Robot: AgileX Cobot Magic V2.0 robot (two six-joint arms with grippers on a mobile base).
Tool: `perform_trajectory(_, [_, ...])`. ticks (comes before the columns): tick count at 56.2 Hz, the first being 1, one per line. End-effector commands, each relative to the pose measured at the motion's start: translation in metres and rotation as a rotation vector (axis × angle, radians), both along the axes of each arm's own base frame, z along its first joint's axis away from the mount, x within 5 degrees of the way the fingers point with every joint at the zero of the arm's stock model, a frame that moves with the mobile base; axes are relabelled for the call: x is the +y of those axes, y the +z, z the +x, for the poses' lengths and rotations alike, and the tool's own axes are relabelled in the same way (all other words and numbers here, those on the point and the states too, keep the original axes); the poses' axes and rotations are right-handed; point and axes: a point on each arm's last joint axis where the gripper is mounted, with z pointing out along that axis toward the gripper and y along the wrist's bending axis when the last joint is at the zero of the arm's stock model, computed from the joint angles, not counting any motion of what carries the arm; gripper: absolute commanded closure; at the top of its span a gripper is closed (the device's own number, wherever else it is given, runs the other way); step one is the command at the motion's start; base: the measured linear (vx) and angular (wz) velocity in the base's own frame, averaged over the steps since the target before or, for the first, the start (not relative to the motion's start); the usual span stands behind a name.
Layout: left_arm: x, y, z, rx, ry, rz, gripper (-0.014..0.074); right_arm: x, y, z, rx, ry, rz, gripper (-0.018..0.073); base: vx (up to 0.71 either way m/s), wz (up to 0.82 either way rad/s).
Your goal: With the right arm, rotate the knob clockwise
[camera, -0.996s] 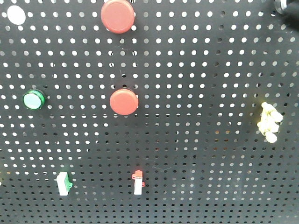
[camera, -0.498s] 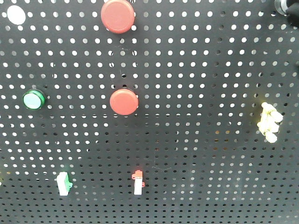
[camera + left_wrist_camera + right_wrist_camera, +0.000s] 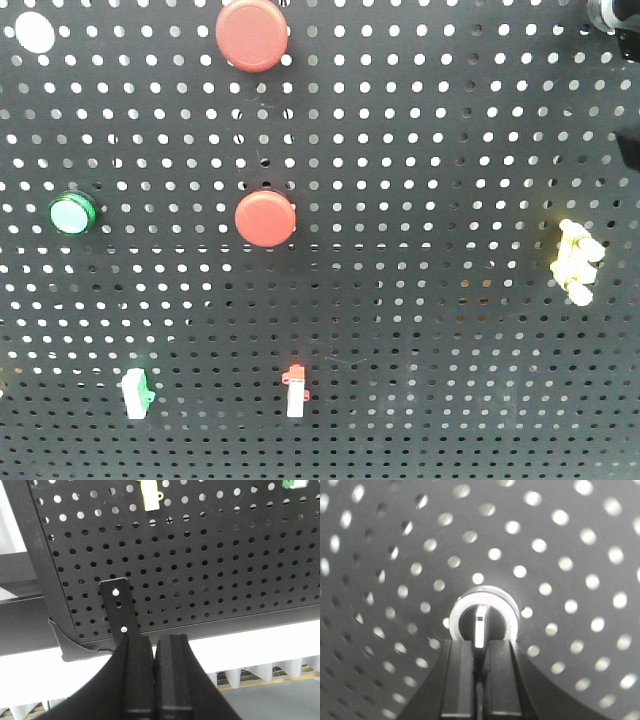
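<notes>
In the right wrist view the knob (image 3: 480, 622) is a small black dial with a silvery ring and a whitish pointer bar that stands upright, set in the black pegboard (image 3: 555, 555). My right gripper (image 3: 481, 647) sits just under it, its two fingers closed on the lower end of the pointer ridge. In the front view only a silvery round bit shows at the top right corner (image 3: 603, 12), cut off by the frame. My left gripper (image 3: 155, 642) is shut and empty, below the pegboard's bottom edge (image 3: 210, 622).
On the pegboard in the front view: two large red buttons (image 3: 251, 33) (image 3: 265, 218), a green button (image 3: 72, 213), a yellow plug cluster (image 3: 577, 262), a white-green switch (image 3: 134, 392) and a white-red switch (image 3: 295, 391). A dark shape (image 3: 630, 150) enters at the right edge.
The dark mass at the top right corner of the front view has shrunk, and a dark shape has appeared at the right edge lower down. Everything on the board is where it was.
</notes>
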Motion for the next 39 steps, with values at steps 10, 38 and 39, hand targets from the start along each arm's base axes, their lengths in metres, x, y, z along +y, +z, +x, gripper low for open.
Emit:
perform_trajectory(10, [0.000,-0.002,0.000,-0.067,0.003,-0.014,0.0603,0.007,0.020,-0.007,-0.044,0.131,0.416,0.0567,0.00,0.00])
perform_trajectory(38, [0.000,-0.002,0.000,-0.067,0.003,-0.014,0.0603,0.011,0.028,-0.011,0.094,0.262,1.076,0.0567,0.00,0.00])
perform_trajectory(39, [0.000,-0.002,0.000,-0.067,0.003,-0.014,0.0603,0.011,0.029,-0.011,0.099,0.271,1.105,0.0567,0.00,0.00])
